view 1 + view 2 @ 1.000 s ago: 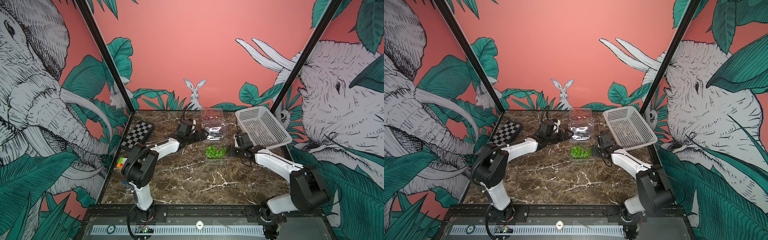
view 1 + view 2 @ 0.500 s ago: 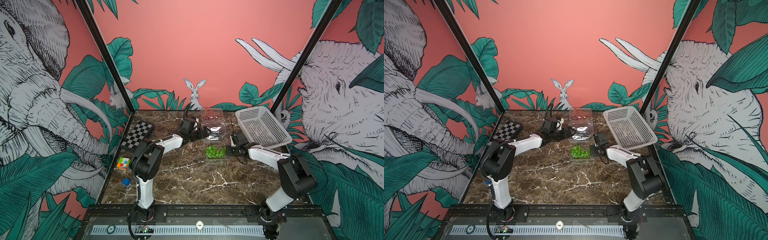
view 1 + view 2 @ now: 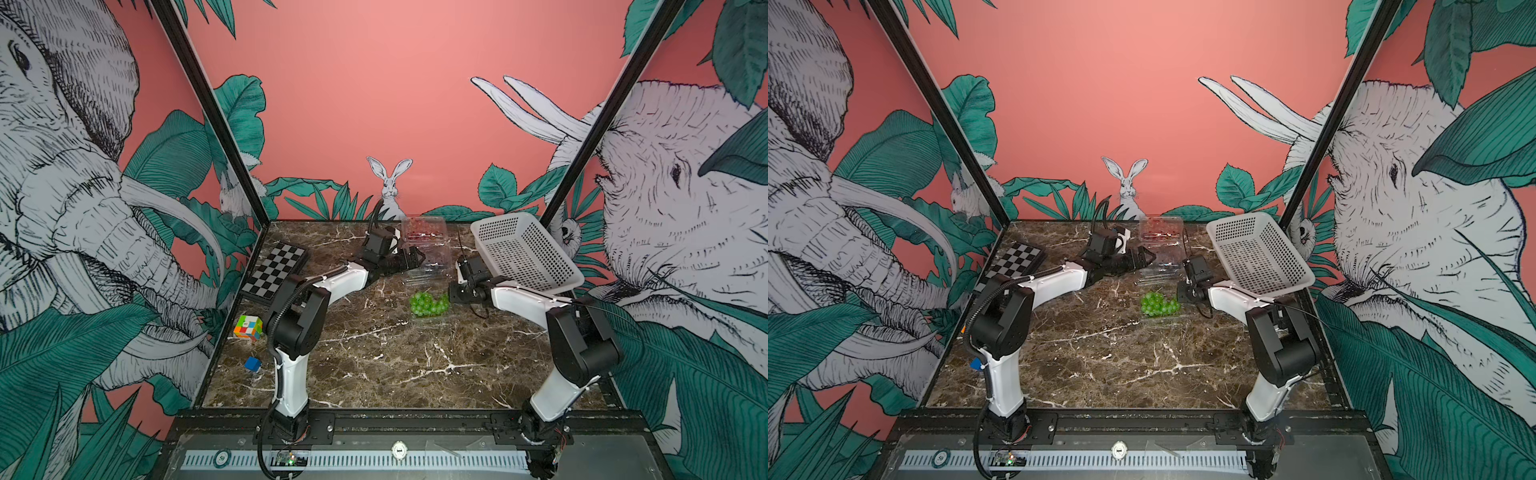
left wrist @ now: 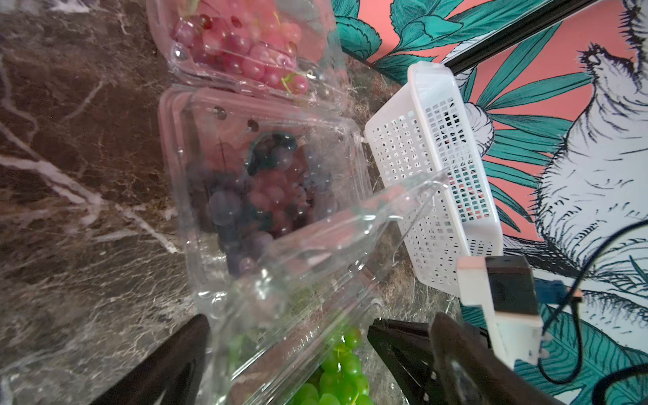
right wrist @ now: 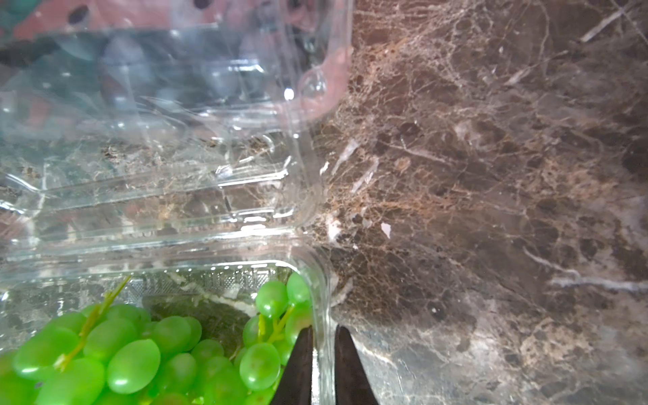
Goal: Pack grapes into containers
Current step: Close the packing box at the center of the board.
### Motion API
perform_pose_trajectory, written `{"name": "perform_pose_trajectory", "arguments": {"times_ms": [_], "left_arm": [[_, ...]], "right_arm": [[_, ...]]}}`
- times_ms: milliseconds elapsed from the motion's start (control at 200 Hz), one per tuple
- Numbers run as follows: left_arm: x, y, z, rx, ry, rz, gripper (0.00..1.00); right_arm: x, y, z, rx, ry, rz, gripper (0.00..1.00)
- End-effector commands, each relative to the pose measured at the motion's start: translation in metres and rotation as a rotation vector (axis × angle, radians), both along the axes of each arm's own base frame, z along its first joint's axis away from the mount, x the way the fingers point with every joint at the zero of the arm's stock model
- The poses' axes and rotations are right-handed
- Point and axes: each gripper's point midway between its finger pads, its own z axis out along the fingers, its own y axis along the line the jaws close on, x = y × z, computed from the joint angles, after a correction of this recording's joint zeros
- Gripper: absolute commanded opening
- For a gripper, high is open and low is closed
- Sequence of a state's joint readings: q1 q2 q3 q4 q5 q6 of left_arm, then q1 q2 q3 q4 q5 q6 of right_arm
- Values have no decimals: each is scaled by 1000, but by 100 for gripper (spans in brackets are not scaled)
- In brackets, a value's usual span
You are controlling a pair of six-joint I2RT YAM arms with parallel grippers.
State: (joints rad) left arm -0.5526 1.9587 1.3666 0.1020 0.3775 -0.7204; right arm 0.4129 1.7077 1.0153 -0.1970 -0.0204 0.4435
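The green grapes [image 5: 129, 364] sit boxed just short of the white basket [image 3: 523, 253], your right gripper [image 5: 323, 331] clenched on their container [image 5: 317, 280] wall, so steady that and, level with the basket, close your released, wide-spread left gripper [image 4: 285, 326] squarely on the half-raised lid [image 4: 350, 224] beside the dark grapes [image 4: 238, 207].

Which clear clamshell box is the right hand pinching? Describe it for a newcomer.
Find the white perforated plastic basket at the brown marble table's back right. Left of it, three clear plastic clamshell boxes run from the back wall forward; the right hand grips the frontmost box's wall. Only that box holds bright green grapes; its neighbours hold red grapes and dark purple grapes.
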Motion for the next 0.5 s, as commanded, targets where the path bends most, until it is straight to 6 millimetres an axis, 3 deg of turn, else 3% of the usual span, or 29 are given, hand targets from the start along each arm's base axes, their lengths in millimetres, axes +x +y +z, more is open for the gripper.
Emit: {"name": "perform_pose_trajectory", "arguments": {"times_ms": [0,495], "left_arm": [[5,-1,12,-6,-35,-10,99],[1,-10,38,-77,-134,-67,99]], "right_arm": [[5,3,4,5,-7,9,16],[8,3,28,89,-34,-13,38]]}}
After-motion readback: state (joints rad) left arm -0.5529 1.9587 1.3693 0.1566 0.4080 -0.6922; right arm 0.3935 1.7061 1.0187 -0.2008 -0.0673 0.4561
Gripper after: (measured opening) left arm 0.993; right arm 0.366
